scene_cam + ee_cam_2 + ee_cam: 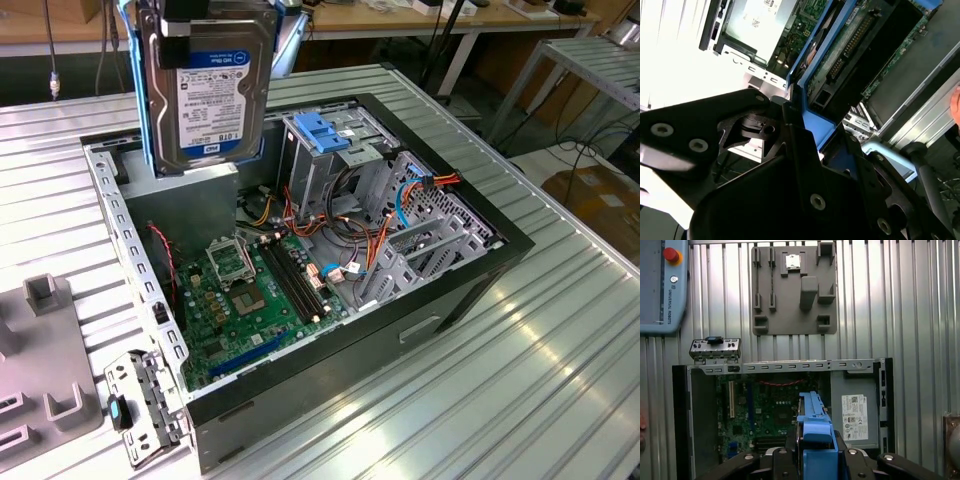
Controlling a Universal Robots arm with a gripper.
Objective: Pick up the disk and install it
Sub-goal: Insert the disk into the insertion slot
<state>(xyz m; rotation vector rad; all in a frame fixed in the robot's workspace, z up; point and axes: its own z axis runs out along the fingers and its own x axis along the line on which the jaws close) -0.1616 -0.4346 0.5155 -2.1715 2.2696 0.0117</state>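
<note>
One disk (215, 95) hangs upright in the exterior view, label outward. The end effector (212, 22) grips its top edge above the open computer case (330, 385) on the counter (560, 380), near the drive cage (322, 135) with its blue top.

In the second wrist view the black fingers (797, 145) are closed on the disk's blue side rail.

In the first wrist view the disk sits edge-on over the motherboard (770, 410), beside the power-supply box (855, 415).

As I judge it, a slip in that narrow hold would drop the disk onto the board or cables. A tilted approach could also jam the rails against the cage.
</note>
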